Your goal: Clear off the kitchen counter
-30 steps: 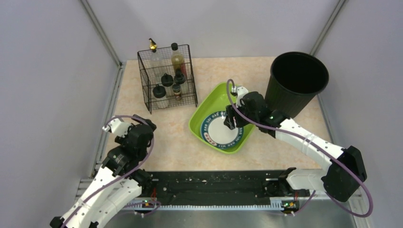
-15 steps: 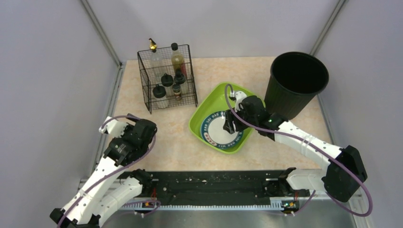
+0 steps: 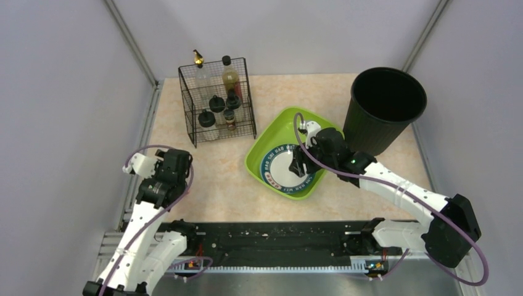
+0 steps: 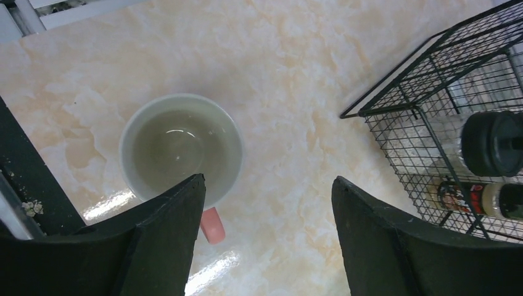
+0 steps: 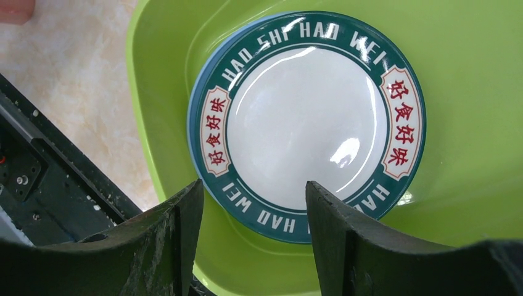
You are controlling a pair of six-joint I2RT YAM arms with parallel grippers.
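- Mug (image 4: 180, 148) stands upright, mouth up, near the left edge of the bench (image 3: 228, 185); the left arm is by far the nearer one.
- Left claw (image 4: 268, 182) hangs above it, spread wide and holding nothing. The mug lies left of the gap, its near rim hidden behind the left finger, and its pink handle (image 4: 211, 225) points back toward the wrist. The claw probably has to shift left before closing.
- Wire rack (image 3: 217, 102) of bottles stands further back.
- Green tub (image 3: 271, 132) sits mid-bench, with a teal-rimmed plate (image 5: 306, 117) lying flat inside.
- Right claw (image 5: 253, 185) hovers over the plate's near rim, also open and empty.
- Black bin (image 3: 385, 108) stands at the far right corner.
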